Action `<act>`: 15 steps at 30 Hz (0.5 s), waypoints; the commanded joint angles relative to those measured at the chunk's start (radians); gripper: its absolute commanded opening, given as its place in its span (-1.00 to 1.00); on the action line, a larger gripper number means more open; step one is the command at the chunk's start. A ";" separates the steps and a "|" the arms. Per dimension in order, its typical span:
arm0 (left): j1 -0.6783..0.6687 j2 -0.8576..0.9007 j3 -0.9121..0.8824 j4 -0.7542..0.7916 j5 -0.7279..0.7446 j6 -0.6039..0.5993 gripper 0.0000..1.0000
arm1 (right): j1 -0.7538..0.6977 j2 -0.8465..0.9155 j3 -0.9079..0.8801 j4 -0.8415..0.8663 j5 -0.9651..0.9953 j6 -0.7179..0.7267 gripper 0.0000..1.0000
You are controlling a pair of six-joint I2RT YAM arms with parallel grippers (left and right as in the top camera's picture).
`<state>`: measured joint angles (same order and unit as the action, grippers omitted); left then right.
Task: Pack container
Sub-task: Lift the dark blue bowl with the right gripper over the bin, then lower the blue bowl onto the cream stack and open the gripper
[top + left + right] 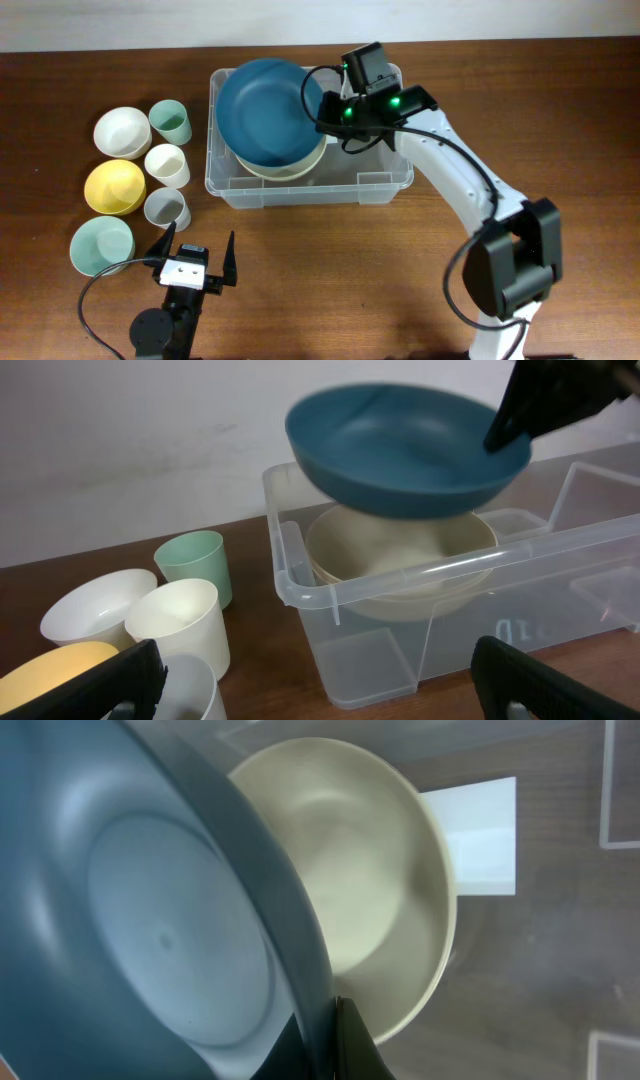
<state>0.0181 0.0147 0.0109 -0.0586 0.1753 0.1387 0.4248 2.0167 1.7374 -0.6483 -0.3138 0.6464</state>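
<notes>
Presently, right gripper (325, 106), clamped on the blue bowl's (262, 98) rim, holds it over the cream bowl (290, 166) for nesting in the container (382, 186) near the table's (560, 110) far edge; left gripper (197, 246) waits, jaws apart.

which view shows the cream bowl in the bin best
Right wrist: the cream bowl shows most of its inside, though the blue bowl covers part. Left wrist shows it side-on through the container wall; overhead shows only a crescent of rim.

Rim of a blue bowl (150, 940) in the right pincer (325, 1020), above a cream bowl (370, 890) beside a white label (480, 835)
</notes>
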 commanded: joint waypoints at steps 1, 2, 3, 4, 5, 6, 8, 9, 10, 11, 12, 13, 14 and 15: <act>-0.004 -0.008 -0.002 -0.007 -0.007 0.013 0.99 | -0.001 0.035 0.013 0.022 0.016 0.023 -0.92; -0.004 -0.008 -0.002 -0.007 -0.007 0.013 1.00 | -0.001 0.044 0.013 0.026 0.015 0.024 -0.93; -0.004 -0.008 -0.002 -0.007 -0.007 0.013 0.99 | 0.000 0.054 0.013 0.029 0.016 0.024 -0.92; -0.004 -0.008 -0.002 -0.007 -0.007 0.013 0.99 | 0.000 0.063 0.013 0.030 0.018 0.024 -0.93; -0.004 -0.008 -0.002 -0.007 -0.007 0.013 0.99 | 0.000 0.070 0.013 0.032 0.019 0.024 -0.92; -0.004 -0.008 -0.002 -0.007 -0.007 0.013 0.99 | 0.000 0.076 0.013 0.033 0.021 0.024 -0.92; -0.004 -0.008 -0.002 -0.007 -0.007 0.013 0.99 | 0.000 0.087 0.013 0.036 0.021 0.024 -0.92; -0.004 -0.008 -0.002 -0.007 -0.007 0.013 1.00 | 0.000 0.097 0.013 0.037 0.023 0.024 -0.92; -0.004 -0.008 -0.002 -0.007 -0.007 0.013 0.99 | 0.000 0.099 0.013 0.036 0.023 0.024 -0.92; -0.004 -0.008 -0.002 -0.007 -0.007 0.013 0.99 | 0.000 0.105 0.013 0.035 0.023 0.023 -0.92; -0.004 -0.008 -0.002 -0.007 -0.007 0.013 0.99 | 0.000 0.111 0.013 0.036 0.024 0.023 -0.92; -0.004 -0.008 -0.002 -0.007 -0.007 0.013 0.99 | 0.000 0.114 0.013 0.036 0.023 0.024 -0.92; -0.004 -0.008 -0.002 -0.007 -0.007 0.013 1.00 | 0.000 0.118 0.013 0.036 0.025 0.024 -0.92; -0.004 -0.008 -0.002 -0.007 -0.007 0.013 1.00 | 0.000 0.119 0.013 0.035 0.032 0.024 -0.92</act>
<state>0.0181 0.0147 0.0109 -0.0586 0.1753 0.1387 0.4244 2.1239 1.7374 -0.6197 -0.2951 0.6590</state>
